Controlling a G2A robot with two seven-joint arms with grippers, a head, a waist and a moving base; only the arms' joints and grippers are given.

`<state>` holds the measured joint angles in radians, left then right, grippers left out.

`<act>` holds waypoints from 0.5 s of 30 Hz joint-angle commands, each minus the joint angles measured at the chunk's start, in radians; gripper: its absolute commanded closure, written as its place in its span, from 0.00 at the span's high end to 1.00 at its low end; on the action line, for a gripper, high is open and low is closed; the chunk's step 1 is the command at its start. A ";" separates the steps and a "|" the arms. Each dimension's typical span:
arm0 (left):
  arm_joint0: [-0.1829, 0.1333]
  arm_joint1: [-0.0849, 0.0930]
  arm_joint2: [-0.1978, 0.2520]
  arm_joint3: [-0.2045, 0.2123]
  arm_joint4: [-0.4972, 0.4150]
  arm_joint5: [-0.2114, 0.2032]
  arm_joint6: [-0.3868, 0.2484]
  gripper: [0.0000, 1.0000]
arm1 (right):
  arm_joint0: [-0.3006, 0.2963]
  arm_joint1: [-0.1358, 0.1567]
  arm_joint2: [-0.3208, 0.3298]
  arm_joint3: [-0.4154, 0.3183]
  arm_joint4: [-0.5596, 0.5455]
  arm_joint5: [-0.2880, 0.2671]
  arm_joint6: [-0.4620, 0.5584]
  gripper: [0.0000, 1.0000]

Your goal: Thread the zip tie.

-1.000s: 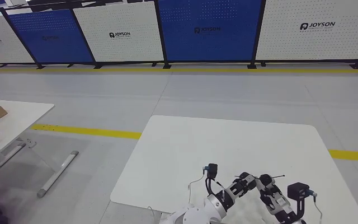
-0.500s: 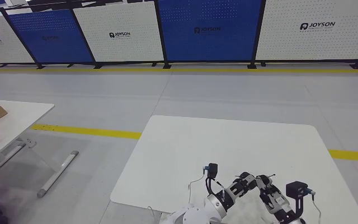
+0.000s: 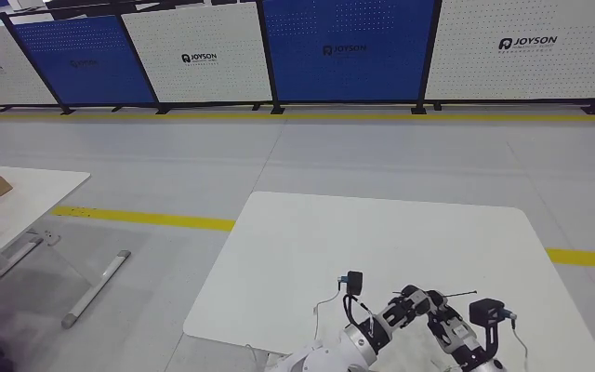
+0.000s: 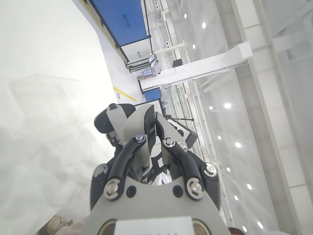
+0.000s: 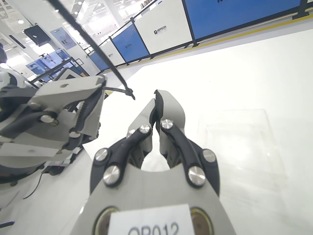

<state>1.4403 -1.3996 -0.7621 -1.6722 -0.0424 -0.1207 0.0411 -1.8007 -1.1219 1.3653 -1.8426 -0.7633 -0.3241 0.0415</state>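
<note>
Right wrist: left gripper (image 5: 101,86) clamped on thin black plastic zip tie (image 5: 127,90) just behind head; long strap runs up free. Right gripper (image 5: 156,99) fingers pressed together, empty, tips just beside head, not touching. Threading looks not done; next, right opens, takes tail, feeds head slot. Clear plastic tray (image 5: 244,123) on white table (image 5: 220,79), out of way.
Left wrist: left fingers closed.
Top: grippers close together over near table edge.

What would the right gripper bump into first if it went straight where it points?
Probably the white table top. The shut right gripper points just beside the thin black plastic zip tie held by the left gripper; depth is unclear, so it might brush it.
</note>
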 commanded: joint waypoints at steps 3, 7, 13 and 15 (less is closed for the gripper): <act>-0.007 -0.003 0.003 0.009 -0.008 0.014 0.000 0.00 | -0.004 0.000 0.012 0.004 0.010 -0.012 -0.006 0.19; -0.010 -0.004 0.005 0.014 -0.008 0.017 0.003 0.00 | -0.007 0.000 0.018 0.004 0.014 -0.016 -0.008 0.20; -0.010 -0.005 0.007 0.018 -0.005 0.021 0.006 0.00 | -0.009 -0.001 0.021 0.003 0.015 -0.015 -0.012 0.13; -0.010 -0.006 0.006 0.021 -0.004 0.022 0.009 0.00 | -0.010 -0.001 0.021 0.002 0.013 -0.016 -0.012 0.15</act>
<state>1.4302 -1.4051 -0.7556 -1.6527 -0.0466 -0.0997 0.0484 -1.8102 -1.1227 1.3865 -1.8404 -0.7487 -0.3393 0.0294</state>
